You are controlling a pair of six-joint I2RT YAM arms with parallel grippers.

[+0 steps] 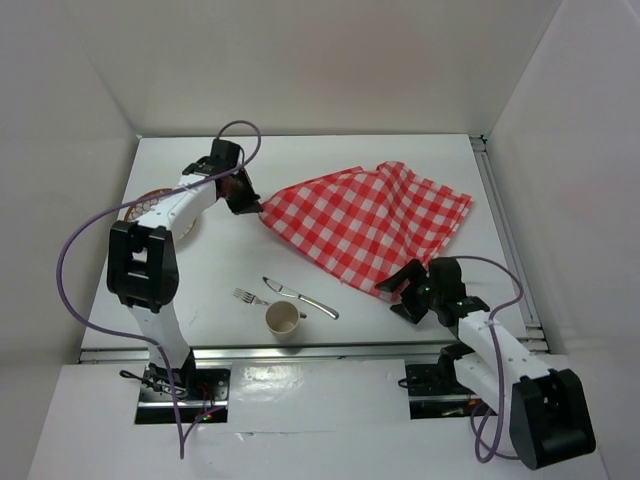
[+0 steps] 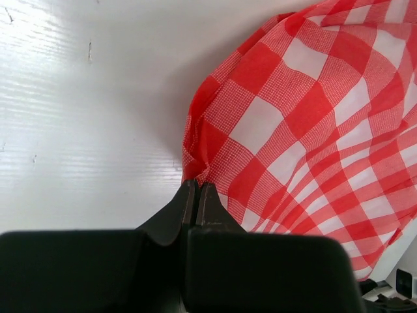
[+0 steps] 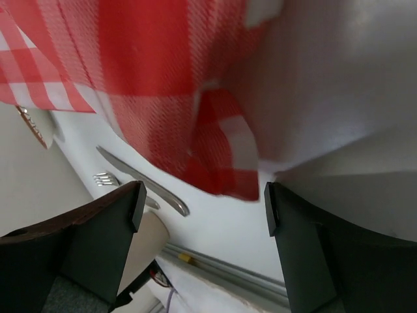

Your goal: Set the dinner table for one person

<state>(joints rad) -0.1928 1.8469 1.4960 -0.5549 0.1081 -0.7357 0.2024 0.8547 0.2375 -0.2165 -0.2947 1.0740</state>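
Observation:
The white dinner table (image 1: 330, 160) carries a red-and-white checked cloth (image 1: 370, 222) spread loosely across its middle right. My left gripper (image 1: 250, 203) is shut on the cloth's left corner (image 2: 195, 163), with the jaws pressed together on the fabric. My right gripper (image 1: 403, 296) is open, with the cloth's near corner (image 3: 228, 176) between the fingers. A knife (image 1: 300, 297), a fork (image 1: 250, 297) and a beige cup (image 1: 283, 320) sit near the front edge. A plate (image 1: 150, 212) lies at the left, mostly hidden by my left arm.
Silver rails run along the table's front (image 1: 320, 352) and right edges (image 1: 505, 230). White walls enclose the table on three sides. In the right wrist view the knife (image 3: 143, 182), the fork (image 3: 104, 177) and the front rail (image 3: 221, 270) show below the cloth.

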